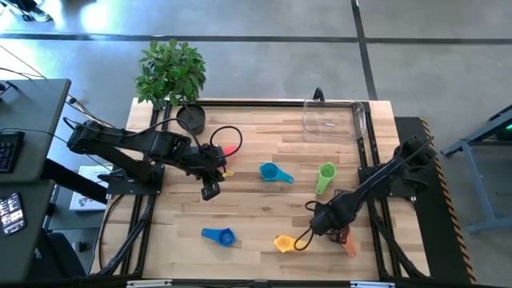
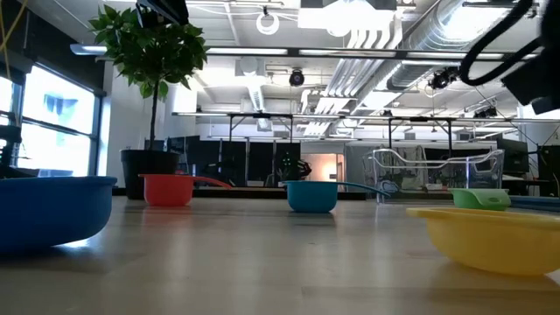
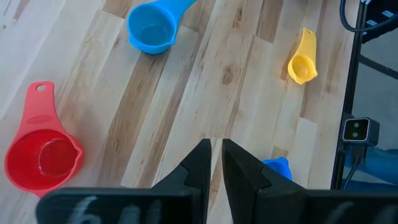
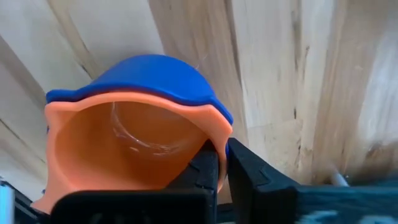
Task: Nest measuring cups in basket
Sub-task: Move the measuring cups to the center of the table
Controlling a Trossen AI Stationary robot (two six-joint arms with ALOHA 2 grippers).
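Five measuring cups lie apart on the wooden table: red (image 1: 230, 150), teal (image 1: 272, 172), green (image 1: 325, 176), blue (image 1: 218, 235) and yellow (image 1: 286, 242). The clear basket (image 1: 332, 120) stands at the far edge, right of the middle. My right gripper (image 4: 222, 171) is near the table's near right corner. It is shut on the orange cup (image 4: 124, 143), which sits nested in a blue-violet cup (image 4: 149, 71). My left gripper (image 3: 216, 162) hovers shut over bare wood between the red cup (image 3: 43, 152) and the blue cup (image 3: 277, 168), touching nothing. My right gripper pinches the side wall of the nested pair at the rim (image 4: 214, 134), one finger (image 4: 205, 171) inside the orange cup and the other (image 4: 252, 174) outside the blue-violet one. The cups are tipped with their mouths toward the wrist camera. Whether they are clear of the table I cannot tell.
A black round pot (image 1: 190, 118) with a leafy plant (image 1: 170, 70) stands at the table's far left corner. Black cables loop beside both arms (image 1: 228, 132). Bare wood lies between the teal cup and the basket.
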